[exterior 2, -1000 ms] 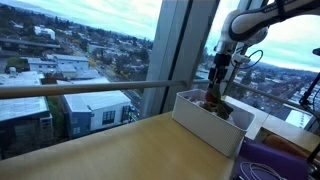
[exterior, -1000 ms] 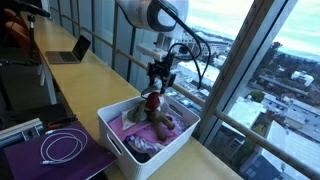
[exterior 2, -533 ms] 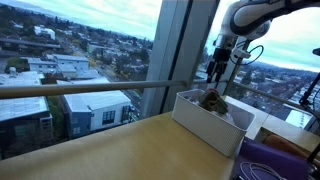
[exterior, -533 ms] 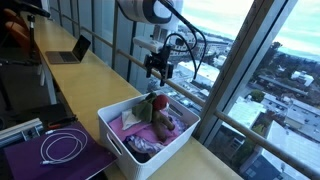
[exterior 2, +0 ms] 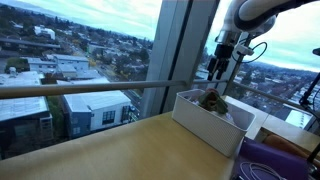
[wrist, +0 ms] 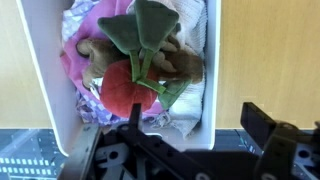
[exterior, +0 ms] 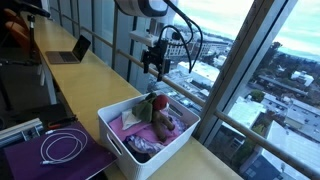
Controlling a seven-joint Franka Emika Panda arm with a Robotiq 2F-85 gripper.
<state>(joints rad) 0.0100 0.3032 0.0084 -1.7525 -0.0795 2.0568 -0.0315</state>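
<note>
One red plush toy (wrist: 130, 90) lies in the bin (exterior: 115, 137) below the hand (exterior: 154, 69).

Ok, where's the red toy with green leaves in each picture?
In an exterior view: red toy in the middle of the white bin.
In an exterior view: only its top peeks over the bin's rim, right of centre.
Wrist view: centre, leaves above it.
Shared landmark: the white bin.
</note>
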